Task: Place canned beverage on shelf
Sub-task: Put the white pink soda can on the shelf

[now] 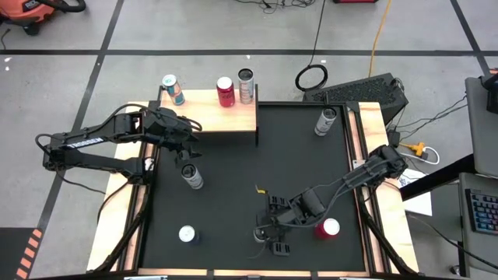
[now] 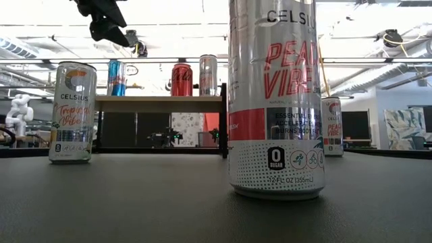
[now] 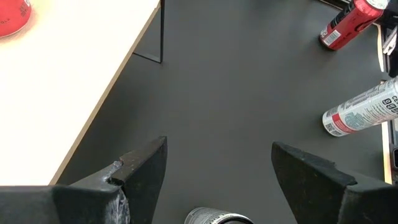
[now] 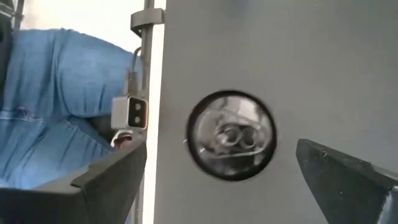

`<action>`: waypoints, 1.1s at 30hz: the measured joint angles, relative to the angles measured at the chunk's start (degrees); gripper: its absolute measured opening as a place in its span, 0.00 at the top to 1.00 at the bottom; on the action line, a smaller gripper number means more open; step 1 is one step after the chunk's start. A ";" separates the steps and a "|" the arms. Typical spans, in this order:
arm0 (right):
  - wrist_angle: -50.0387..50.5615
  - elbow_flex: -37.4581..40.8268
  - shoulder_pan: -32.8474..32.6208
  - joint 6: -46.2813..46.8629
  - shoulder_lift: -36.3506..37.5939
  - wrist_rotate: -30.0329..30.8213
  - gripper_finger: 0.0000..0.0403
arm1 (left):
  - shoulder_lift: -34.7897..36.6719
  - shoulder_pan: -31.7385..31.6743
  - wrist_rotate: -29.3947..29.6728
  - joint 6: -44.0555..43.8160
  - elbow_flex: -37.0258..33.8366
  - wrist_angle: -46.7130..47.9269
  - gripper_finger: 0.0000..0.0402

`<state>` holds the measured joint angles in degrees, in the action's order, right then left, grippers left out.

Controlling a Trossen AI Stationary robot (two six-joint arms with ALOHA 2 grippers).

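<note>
The shelf (image 1: 210,113) stands at the table's far left, with a blue can (image 1: 172,90), a red can (image 1: 226,92) and a silver can (image 1: 246,85) upright on it. Near the table's front edge stands a silver-and-red can (image 2: 273,101). My right gripper (image 4: 221,162) hangs open above it, one finger on either side of the can's top (image 4: 231,134), clear of it. In the high view the right gripper (image 1: 268,229) mostly hides this can. My left gripper (image 3: 217,155) hovers open, high above another upright can (image 1: 192,177) in front of the shelf.
More upright cans stand on the black table: a red-topped one (image 1: 327,228) beside my right arm, one at the near left (image 1: 187,233), one at the far right (image 1: 325,122). A small camera (image 4: 129,112) sits at the near edge; a person in jeans (image 4: 62,106) sits beyond it.
</note>
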<state>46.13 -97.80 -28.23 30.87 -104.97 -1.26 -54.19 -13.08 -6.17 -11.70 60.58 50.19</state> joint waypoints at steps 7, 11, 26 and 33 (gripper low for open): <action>-0.05 0.00 -2.13 -0.65 -0.31 3.96 0.02 | 0.00 0.00 0.00 -0.03 0.00 0.00 0.27; -0.06 0.00 -2.48 -1.36 -0.31 5.73 0.02 | 0.00 0.00 0.00 -0.04 0.00 -0.02 0.27; -2.80 0.00 -2.31 -1.62 -4.58 5.66 0.02 | -0.01 -0.01 -0.01 0.02 0.00 -0.02 0.27; -3.12 -0.02 -1.55 0.07 -4.77 5.70 0.02 | 0.00 0.00 -0.02 0.02 0.00 -0.02 0.27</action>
<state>43.01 -97.82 -29.78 30.94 -109.74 4.45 -54.19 -13.08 -6.20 -11.68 60.58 50.17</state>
